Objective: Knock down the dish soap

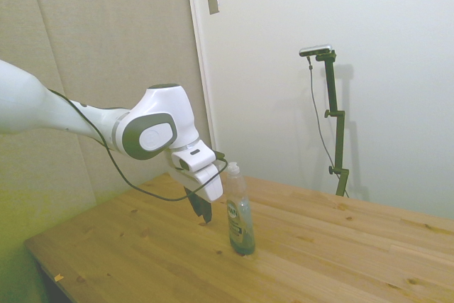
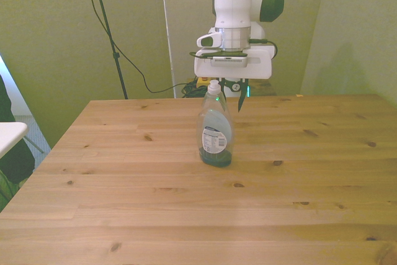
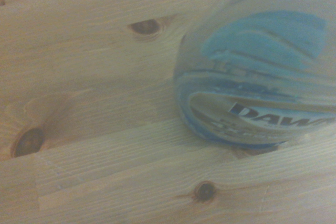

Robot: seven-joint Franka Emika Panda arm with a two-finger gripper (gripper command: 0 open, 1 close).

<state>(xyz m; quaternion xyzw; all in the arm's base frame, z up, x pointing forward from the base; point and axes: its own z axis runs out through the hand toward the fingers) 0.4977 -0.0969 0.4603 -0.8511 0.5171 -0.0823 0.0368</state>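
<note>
The dish soap [image 2: 215,133] stands upright near the middle of the wooden table [image 2: 124,203]. It is a slim clear bottle with teal liquid, a white cap and a blue-and-white label. The gripper [image 2: 234,100] hangs low just behind the bottle's neck, slightly toward the front view's right. In the side view the gripper [image 1: 203,211] is close beside the dish soap [image 1: 240,212], on its left, with a narrow gap between them. The wrist view shows the dish soap's label [image 3: 257,77] from very close and out of focus, with the table's boards [image 3: 94,129] around it.
A white object [image 2: 9,133] juts in at the front view's left edge, with a dark shape below it. Cables and a yellow item [image 2: 201,83] lie behind the table's far edge. A black cable [image 1: 135,175] droops from the arm.
</note>
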